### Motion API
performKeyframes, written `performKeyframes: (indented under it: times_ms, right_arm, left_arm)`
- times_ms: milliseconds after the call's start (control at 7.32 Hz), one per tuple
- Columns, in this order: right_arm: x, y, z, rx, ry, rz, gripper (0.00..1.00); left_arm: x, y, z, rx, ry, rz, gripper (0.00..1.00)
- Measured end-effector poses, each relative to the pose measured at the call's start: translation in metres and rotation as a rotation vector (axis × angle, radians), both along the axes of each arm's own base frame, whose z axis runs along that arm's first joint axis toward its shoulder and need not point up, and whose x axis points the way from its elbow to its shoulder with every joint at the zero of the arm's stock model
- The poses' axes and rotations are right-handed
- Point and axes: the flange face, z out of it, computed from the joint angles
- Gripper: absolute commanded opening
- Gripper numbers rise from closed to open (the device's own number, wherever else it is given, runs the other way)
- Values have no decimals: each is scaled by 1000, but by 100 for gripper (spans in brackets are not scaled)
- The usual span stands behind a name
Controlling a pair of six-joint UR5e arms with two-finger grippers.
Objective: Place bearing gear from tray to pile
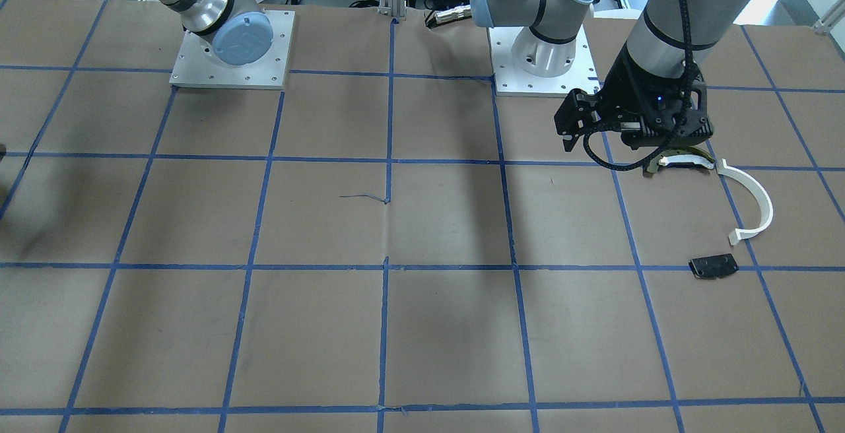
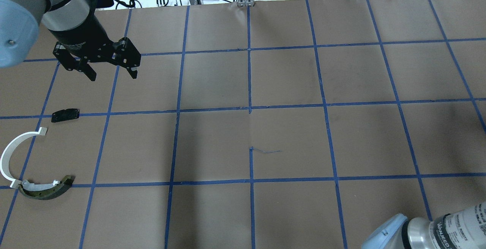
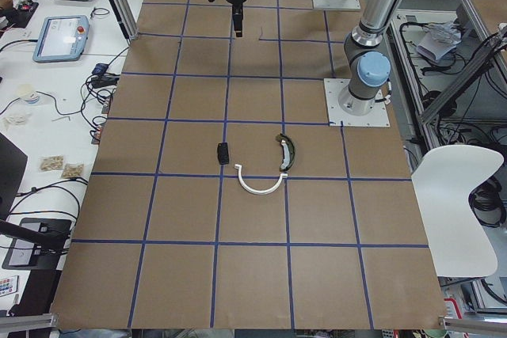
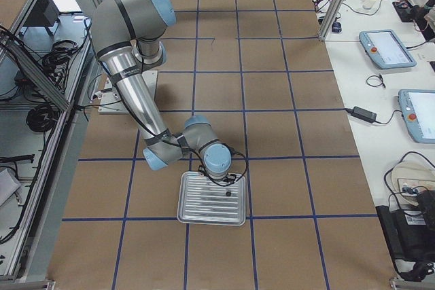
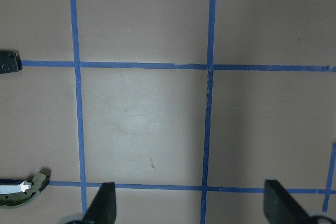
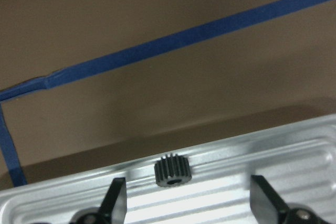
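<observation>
The small black bearing gear (image 6: pixel 172 170) lies in the silver ribbed tray (image 6: pixel 294 150) near its rim. My right gripper (image 6: pixel 190 200) is open just above the tray, with the gear ahead of the gap between its fingers. In the exterior right view the tray (image 4: pixel 197 212) sits under the right wrist. The pile lies far off: a white half-ring (image 2: pixel 11 158), a dark curved piece with a white band (image 2: pixel 45 190) and a flat black plate (image 2: pixel 65 115). My left gripper (image 2: pixel 113 75) is open and empty, hovering to the right of the plate.
Brown paper with a blue tape grid covers the table (image 2: pixel 288 135). The two arm base plates (image 1: pixel 231 50) (image 1: pixel 541 57) stand at the robot's edge. Cables and tablets lie beyond the table's far edge (image 4: pixel 387 45).
</observation>
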Motion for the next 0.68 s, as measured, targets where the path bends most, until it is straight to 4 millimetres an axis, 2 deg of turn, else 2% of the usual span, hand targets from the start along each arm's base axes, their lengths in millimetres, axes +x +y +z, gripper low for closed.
performKeyframes:
  times_ms: [273, 546, 683]
  right_arm:
    - [1, 3, -2, 1, -6, -2, 70]
    - [3, 3, -4, 2, -17, -4, 45]
    - [4, 4, -5, 4, -23, -4, 38]
  left_arm:
    - [0, -2, -2, 5, 1, -1, 100]
    - [0, -2, -2, 5, 1, -1, 100]
    - [0, -2, -3, 6, 1, -1, 100]
